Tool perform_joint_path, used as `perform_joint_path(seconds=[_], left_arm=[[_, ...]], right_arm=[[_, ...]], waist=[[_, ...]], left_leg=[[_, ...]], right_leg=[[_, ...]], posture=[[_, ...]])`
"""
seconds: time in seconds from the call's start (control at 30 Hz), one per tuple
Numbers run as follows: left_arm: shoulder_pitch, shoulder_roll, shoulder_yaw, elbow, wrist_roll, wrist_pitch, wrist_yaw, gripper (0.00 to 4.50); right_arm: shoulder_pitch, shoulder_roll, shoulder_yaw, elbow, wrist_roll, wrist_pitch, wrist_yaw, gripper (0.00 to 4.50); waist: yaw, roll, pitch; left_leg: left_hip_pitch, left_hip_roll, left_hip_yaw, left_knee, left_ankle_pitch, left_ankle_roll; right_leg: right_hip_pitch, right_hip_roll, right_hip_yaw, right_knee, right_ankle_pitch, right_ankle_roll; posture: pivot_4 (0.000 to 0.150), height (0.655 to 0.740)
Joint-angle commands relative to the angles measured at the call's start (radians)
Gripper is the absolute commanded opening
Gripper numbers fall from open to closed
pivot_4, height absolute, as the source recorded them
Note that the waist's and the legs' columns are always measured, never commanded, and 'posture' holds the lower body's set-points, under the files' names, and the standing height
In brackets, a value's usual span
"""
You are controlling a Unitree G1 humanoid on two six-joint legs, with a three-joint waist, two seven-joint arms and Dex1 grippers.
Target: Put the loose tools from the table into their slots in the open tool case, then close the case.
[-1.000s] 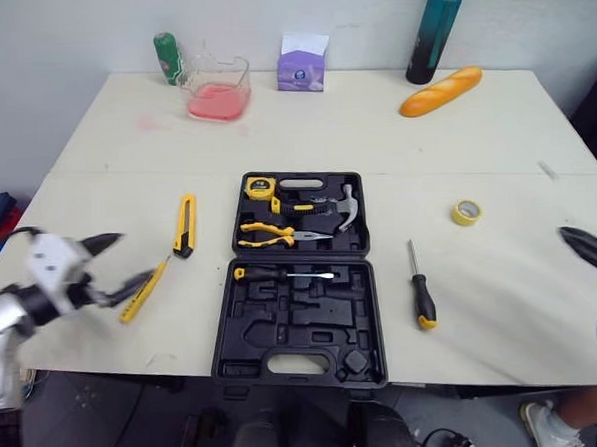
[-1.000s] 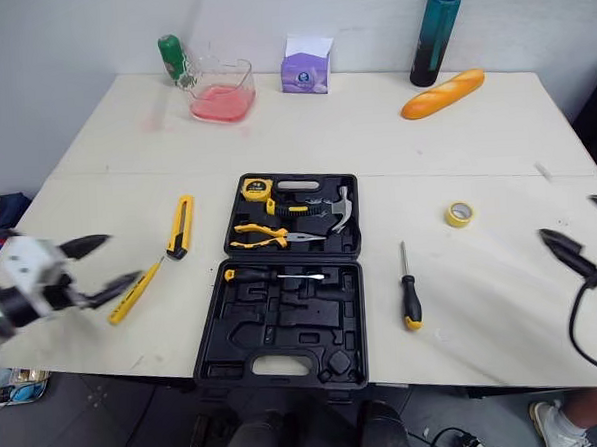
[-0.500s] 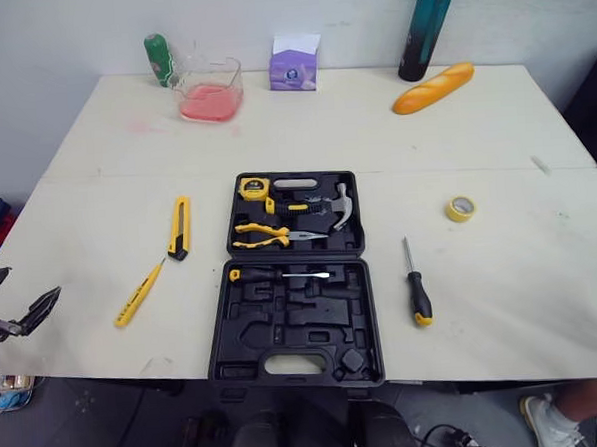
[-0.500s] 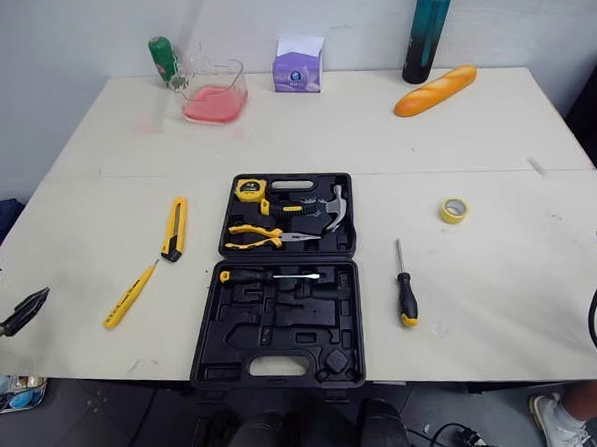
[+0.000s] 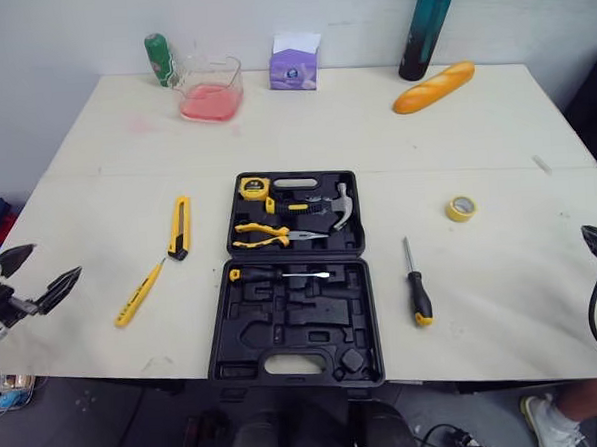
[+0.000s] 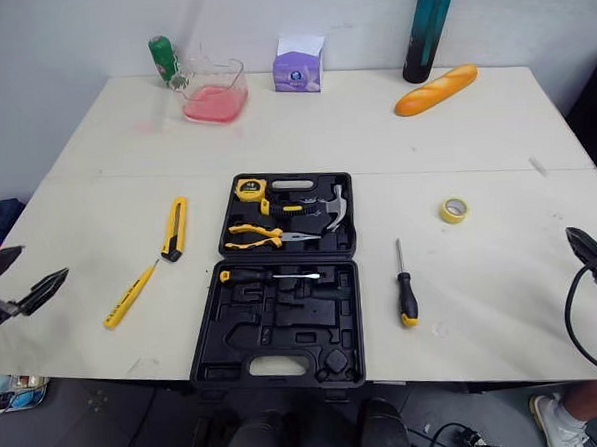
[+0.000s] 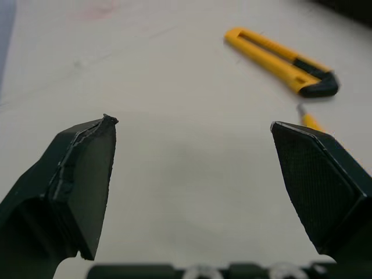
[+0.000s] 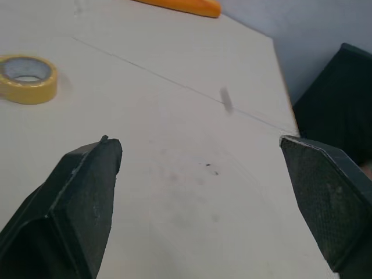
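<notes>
Left tool [image 5: 38, 274] low and far out on the robot's left side, its two black fingers [image 7: 81, 174] spread wide and empty, right tool [image 8: 195, 139] far out on the right side, its fingers [image 8: 75, 197] equally wide apart, gripping nothing
</notes>
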Motion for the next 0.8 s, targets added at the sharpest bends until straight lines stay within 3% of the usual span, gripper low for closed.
perform_joint_path(seconds=[0.03,0.3,0.43,0.8], left_arm=[[-0.025,0.003,-0.054,-0.152,-0.057,0.066,-0.049,4.48],[-0.010,0.011,-0.150,-0.452,-0.197,0.289,-0.131,4.48],[-0.034,0.002,-0.226,-0.585,-0.235,0.369,-0.138,4.48],[-0.072,-0.036,-0.328,-0.753,-0.247,0.454,-0.091,4.48]], right_arm=[[0.053,0.016,-0.013,-0.250,0.107,0.183,-0.014,4.50],[0.156,-0.038,-0.031,-0.655,0.294,0.585,-0.029,4.50],[0.212,-0.083,-0.022,-0.866,0.471,0.875,-0.081,4.50],[0.160,-0.002,0.022,-1.054,0.747,1.235,-0.452,4.50]], waist=[[0.003,0.001,0.001],[0.005,0.003,0.002],[0.010,0.003,0.002],[0.032,0.003,0.002]], left_leg=[[0.000,0.000,0.000,0.000,0.000,0.000],[-0.001,0.000,0.000,0.000,0.000,0.000],[-0.001,0.000,-0.001,0.000,0.000,0.000],[-0.002,0.000,-0.001,0.001,0.000,0.000]], right_leg=[[0.000,0.000,0.000,0.000,0.000,0.000],[0.000,0.001,0.000,-0.001,0.000,0.000],[0.000,0.002,0.000,-0.001,0.000,0.000],[0.000,0.003,0.000,-0.003,0.000,0.000]], posture=[[0.150,0.7400],[0.150,0.7400],[0.150,0.7400],[0.150,0.7400]])
